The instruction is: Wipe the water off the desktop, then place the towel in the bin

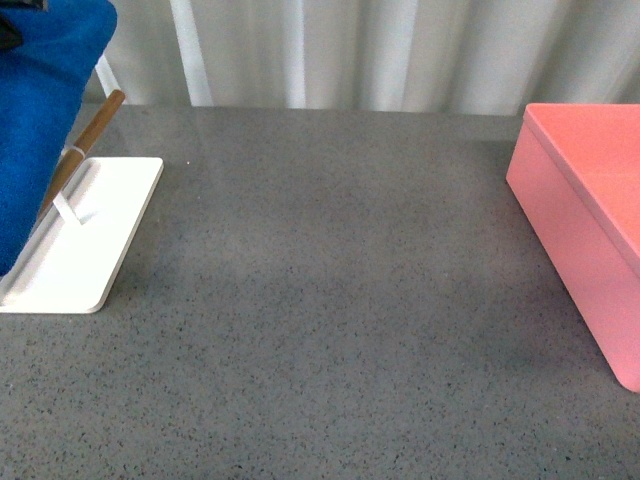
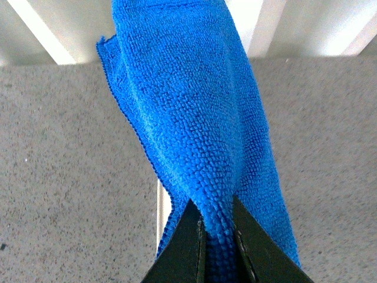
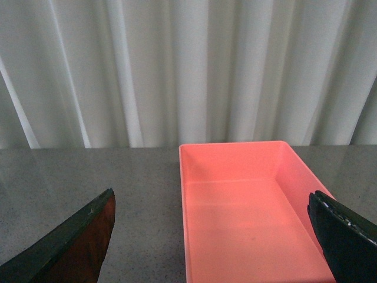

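Towel (image 1: 35, 120), bright blue and fluffy, hangs in the air well apart from the bin (image 1: 570, 225), across the desktop (image 1: 330, 300) from it. Its folds drape in front of a white tray (image 1: 95, 265) with a wooden rod (image 1: 92, 132).

My left gripper (image 2: 219, 236) is clamped on a bunched fold, jaws nearly together with cloth squeezed between them. My right gripper (image 3: 212, 200) hovers just before the bin, jaws spread wide, holding and touching nothing.

I cannot make out any water on the speckled grey stone, and I judge the wiping not yet begun. To do it well, I should carry the cloth toward the bin, clear of the rod. Then I should lower it until it lies broad on the stone, press lightly, and sweep in overlapping strokes without loosening my grip.
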`<state>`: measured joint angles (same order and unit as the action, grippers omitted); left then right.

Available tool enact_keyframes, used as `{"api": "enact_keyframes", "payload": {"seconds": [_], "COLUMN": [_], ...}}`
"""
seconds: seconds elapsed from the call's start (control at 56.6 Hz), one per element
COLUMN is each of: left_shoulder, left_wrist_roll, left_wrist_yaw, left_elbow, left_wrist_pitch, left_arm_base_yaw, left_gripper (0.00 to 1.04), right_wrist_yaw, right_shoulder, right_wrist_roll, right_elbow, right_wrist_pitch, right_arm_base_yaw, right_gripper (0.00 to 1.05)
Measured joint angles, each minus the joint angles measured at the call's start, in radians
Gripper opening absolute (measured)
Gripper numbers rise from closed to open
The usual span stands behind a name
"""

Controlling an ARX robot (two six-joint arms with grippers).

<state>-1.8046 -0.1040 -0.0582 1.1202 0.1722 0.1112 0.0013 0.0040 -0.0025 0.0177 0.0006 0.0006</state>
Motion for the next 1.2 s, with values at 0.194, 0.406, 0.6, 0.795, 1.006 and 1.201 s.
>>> {"api": "enact_keyframes", "payload": {"seconds": [0.194,0.406,0.6,0.795,1.006,1.201], "left_shoulder": [0.115,0.297,0.418,0.411,0.300,0.240], "left_wrist_roll": [0.045,0.174,0.309,0.380,0.425,0.433], "left_wrist_yaw": [-0.092,-0.334,-0.412,-0.422,-0.384,-0.377], "left_elbow": [-0.017,-0.134,-0.253,-0.275,-0.241,-0.211], "left_wrist_pitch": [0.012,0.015,0.064,0.127,0.195,0.226], "left_arm_base_yaw": [-0.003,-0.080,-0.220,-0.322,-0.382,-0.405], "left_gripper": [0.05,0.05,0.05,0.05,0.05,0.05], "right_wrist_yaw": [0.000,0.000,0.000,0.000,0.000,0.000], "right_shoulder": [0.000,0.000,0.000,0.000,0.000,0.000], "right_wrist_roll": [0.000,0.000,0.000,0.000,0.000,0.000], "right_elbow": [0.000,0.000,0.000,0.000,0.000,0.000], "right_wrist_pitch": [0.000,0.000,0.000,0.000,0.000,0.000], "right_arm_base_yaw": [0.000,0.000,0.000,0.000,0.000,0.000], "right_gripper": [0.98,0.98,0.98,0.98,0.98,0.98]}}
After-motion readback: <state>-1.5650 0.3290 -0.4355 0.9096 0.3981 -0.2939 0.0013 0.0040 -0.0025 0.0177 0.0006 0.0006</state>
